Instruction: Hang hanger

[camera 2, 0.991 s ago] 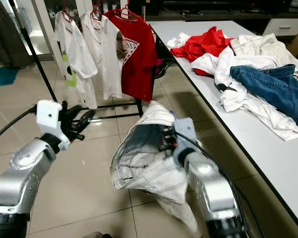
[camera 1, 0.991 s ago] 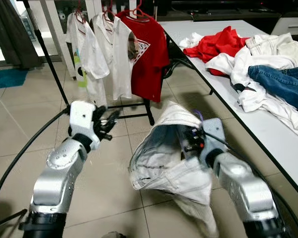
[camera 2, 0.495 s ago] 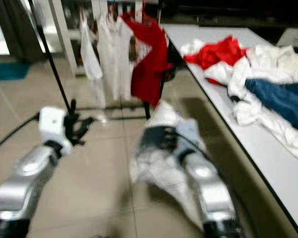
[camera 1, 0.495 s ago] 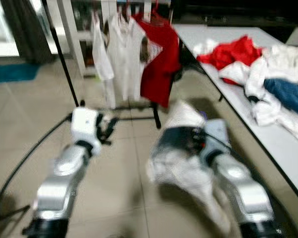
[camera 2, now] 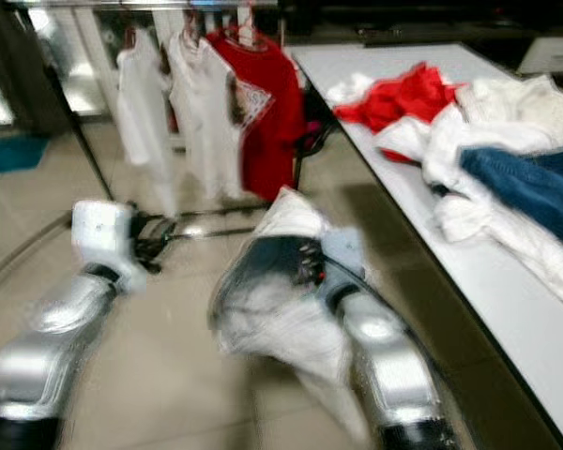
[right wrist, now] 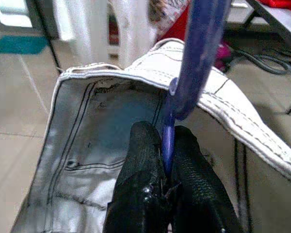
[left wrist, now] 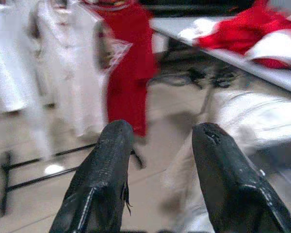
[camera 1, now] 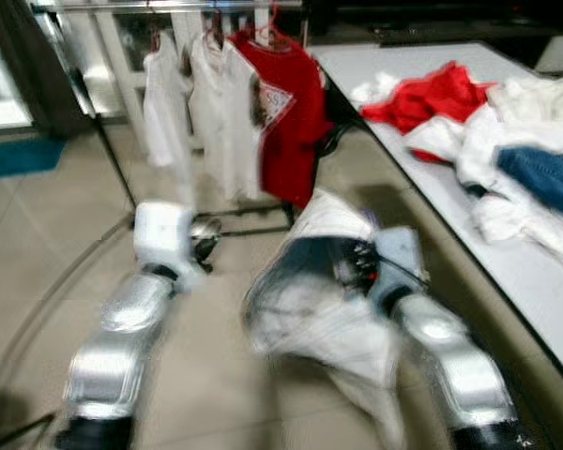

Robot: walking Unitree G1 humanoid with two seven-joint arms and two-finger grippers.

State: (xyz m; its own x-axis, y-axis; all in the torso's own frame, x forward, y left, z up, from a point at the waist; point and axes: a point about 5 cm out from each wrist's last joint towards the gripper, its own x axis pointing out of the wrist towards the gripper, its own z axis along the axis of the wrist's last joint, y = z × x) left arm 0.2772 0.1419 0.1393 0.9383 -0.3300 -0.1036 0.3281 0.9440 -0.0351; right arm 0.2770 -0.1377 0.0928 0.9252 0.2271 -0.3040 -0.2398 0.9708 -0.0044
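The blue hanger (right wrist: 194,58) carries a pair of white jeans (right wrist: 102,141) draped over it and sits pinched between the 2 closed fingers of the right gripper (right wrist: 167,160), low over the tiled floor (camera 1: 38,234) and well short of the clothes rack (camera 1: 169,7). The left gripper (left wrist: 160,160) hangs empty with its jaws wide apart. To do this well, I judge the grip must stay firm while the robot walks closer, lifts the hook above the rail and lowers it onto the free stretch left of the white shirts.

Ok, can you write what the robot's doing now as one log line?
right gripper: shut on blue hanger with white jeans | left gripper: open | rack: ahead
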